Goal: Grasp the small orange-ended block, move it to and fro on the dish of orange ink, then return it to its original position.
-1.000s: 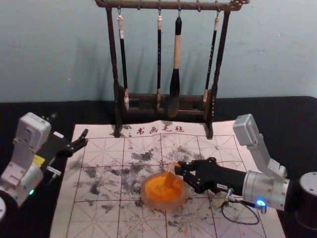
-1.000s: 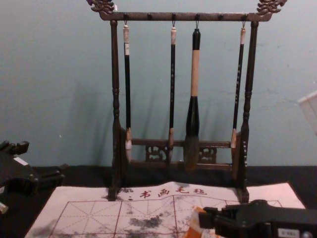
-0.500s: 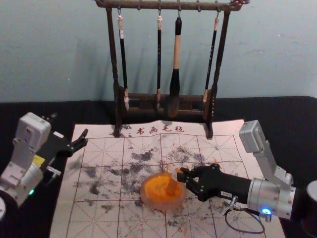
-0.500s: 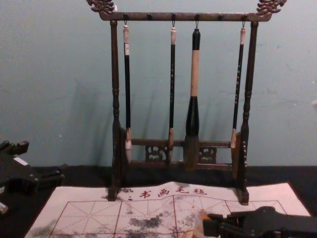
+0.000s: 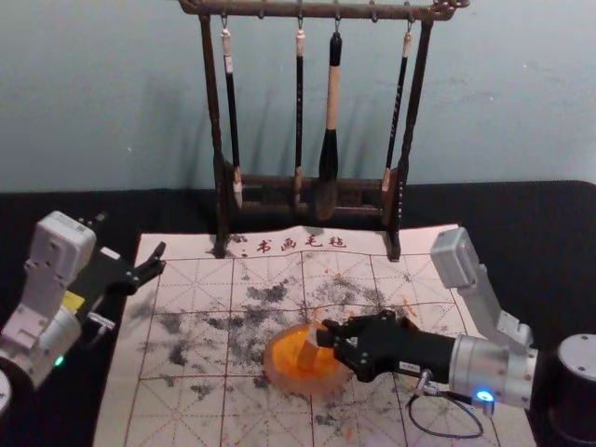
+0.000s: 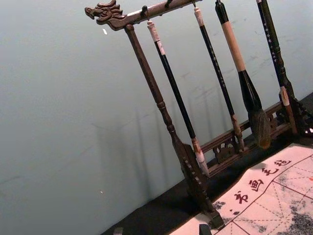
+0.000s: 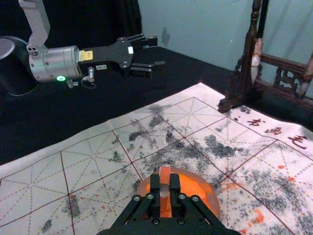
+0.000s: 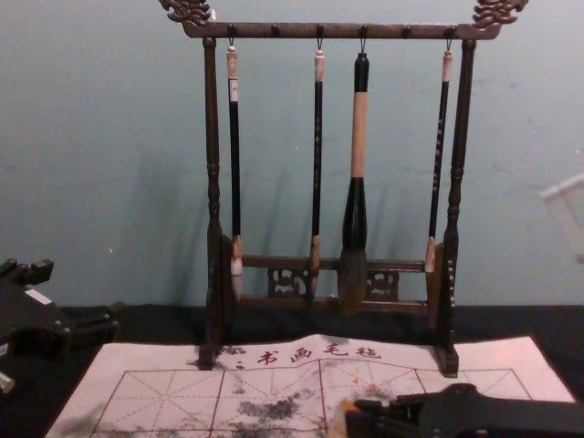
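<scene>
My right gripper [image 5: 326,337] reaches in from the right, shut on the small orange-ended block [image 5: 309,350], whose lower end is over the orange ink in the round dish [image 5: 283,380]. In the right wrist view the fingertips of the right gripper [image 7: 165,188] pinch the block [image 7: 165,175], with the dish [image 7: 213,199] behind and around it; whether the block touches the ink I cannot tell. Parked at the left is my left gripper [image 5: 160,264], its two fingers apart and holding nothing; the right wrist view also shows it far off.
A dark wooden rack [image 5: 222,209] with several hanging brushes stands at the back of the white gridded felt mat [image 5: 177,410]. The largest brush [image 5: 331,112] hangs near the middle. Black cloth [image 5: 521,223] lies around the mat.
My right gripper has shifted leftward over the dish with the block, after moving slightly right and nearer half a second ago. The left arm has stayed put.
</scene>
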